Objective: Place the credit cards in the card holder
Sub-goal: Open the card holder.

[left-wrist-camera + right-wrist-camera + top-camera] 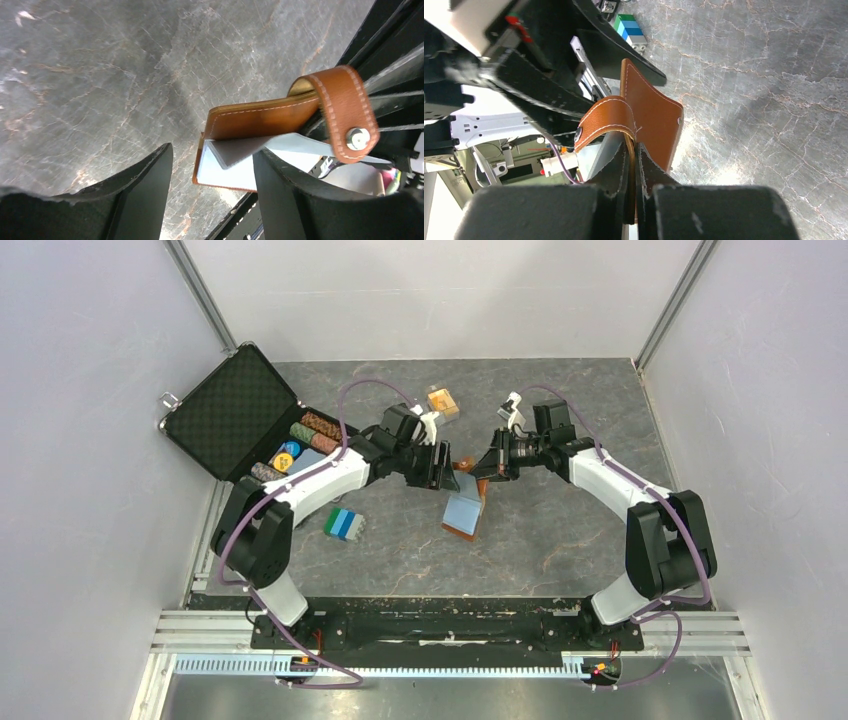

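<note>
From above, we see the left end effector (437,466) open beside the card holder (464,512), which is held unfolded above the surface (560,540). The right end effector (487,468) pinches its raised flap. The briefcase (232,410) holds chips (312,432). Both arms reach inward. In the left wrist view, the snap strap (350,112) curls over. In the right wrist view, the fingers (616,162) clamp brown leather.

Overhead; close wrist views of card holder (260,117)

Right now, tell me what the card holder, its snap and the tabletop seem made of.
Card holder: tan leather or a lookalike, smooth, with pale edge stitching. Snap: shiny silver metal, by its glint. Tabletop: grey veined stone look, possibly a printed laminate.
</note>
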Available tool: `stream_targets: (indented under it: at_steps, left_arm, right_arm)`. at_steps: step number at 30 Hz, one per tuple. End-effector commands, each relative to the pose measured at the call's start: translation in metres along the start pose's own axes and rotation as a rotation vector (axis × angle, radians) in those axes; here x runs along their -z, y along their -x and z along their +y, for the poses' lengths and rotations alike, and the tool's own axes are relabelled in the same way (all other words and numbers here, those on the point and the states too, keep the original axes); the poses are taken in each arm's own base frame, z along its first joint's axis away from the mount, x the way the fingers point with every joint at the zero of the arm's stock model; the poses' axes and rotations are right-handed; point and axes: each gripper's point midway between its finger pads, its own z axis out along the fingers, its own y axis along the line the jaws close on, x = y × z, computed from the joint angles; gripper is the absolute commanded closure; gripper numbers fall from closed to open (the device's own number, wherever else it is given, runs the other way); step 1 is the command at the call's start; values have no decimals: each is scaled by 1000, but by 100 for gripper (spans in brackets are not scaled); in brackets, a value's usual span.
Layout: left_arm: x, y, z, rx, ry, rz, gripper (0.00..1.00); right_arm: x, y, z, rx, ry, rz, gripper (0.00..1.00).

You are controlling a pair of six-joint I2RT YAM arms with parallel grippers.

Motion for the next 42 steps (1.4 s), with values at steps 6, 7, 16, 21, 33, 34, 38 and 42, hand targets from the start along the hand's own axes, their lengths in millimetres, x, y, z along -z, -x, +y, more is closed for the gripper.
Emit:
stream_targets:
  at_steps: [6,7,16,21,33,34,38,42]
  left_arm:
    - [11,13,-27,-15,-260,-94,32]
    - [12,14,-28,-16,-272,-95,32]
    - [25,35,-35,28,-405,-174,32]
    - [29,40,-40,36,-478,-180,34]
    - [41,41,-45,44,-561,-179,50]
    - [42,41,-45,49,-564,-179,52]
    - [44,40,-41,62,-563,-180,60]
    - [46,38,-39,66,-550,-174,65]
  right_arm:
    - [7,9,37,98,134,1,100]
    - [7,10,38,99,138,1,100]
    - [7,3,39,105,165,16,100]
    - [8,-2,46,130,237,41,100]
    - [-4,2,32,100,259,70,100]
    - [-6,1,30,93,262,78,100]
    - [-11,-1,20,67,257,94,100]
    - [-14,-3,14,49,252,102,100]
